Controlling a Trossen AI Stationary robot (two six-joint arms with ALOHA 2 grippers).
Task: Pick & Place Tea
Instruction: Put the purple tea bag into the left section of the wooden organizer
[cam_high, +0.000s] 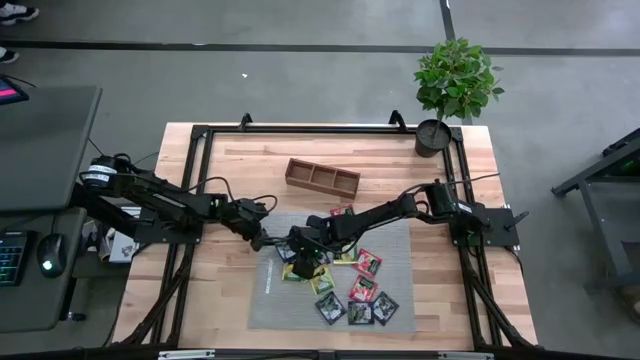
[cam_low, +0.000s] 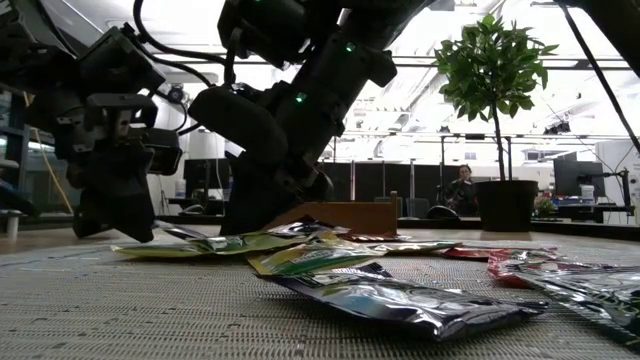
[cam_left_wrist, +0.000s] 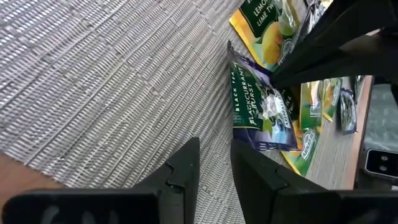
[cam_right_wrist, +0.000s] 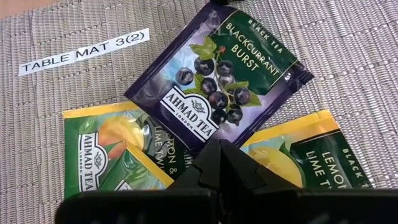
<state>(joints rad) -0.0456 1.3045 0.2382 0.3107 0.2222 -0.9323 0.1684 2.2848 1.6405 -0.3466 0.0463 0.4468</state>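
Several flat tea sachets (cam_high: 350, 290), black, yellow-green and red-pink, lie scattered and overlapping on the grey mat (cam_high: 390, 235). My right gripper (cam_high: 300, 262) is low over the left part of the pile. In its wrist view it is shut (cam_right_wrist: 214, 148) at the edge of a dark Blackcurrant Burst sachet (cam_right_wrist: 217, 81), which lies across two yellow lemon-lime sachets (cam_right_wrist: 106, 149). My left gripper (cam_high: 262, 240) hovers just left of the pile, close above the bare mat. It is open by a narrow gap (cam_left_wrist: 214, 155) and touches nothing. The Blackcurrant sachet (cam_left_wrist: 261, 106) lies just ahead of it. My right gripper comes from above, pointing down, and its fingers (cam_right_wrist: 205, 165) meet on the Blackcurrant sachet's edge (cam_right_wrist: 205, 137). The fingers hide the spot itself. The sachet is tilted, its free edge raised off the mat toward my left gripper.
A brown three-compartment wooden tray (cam_high: 322, 177) stands on the wood beyond the mat's far edge. A potted plant (cam_high: 455, 85) sits at the far right corner. The two grippers are close together. Bare mat (cam_left_wrist: 93, 74) lies toward the table's left.
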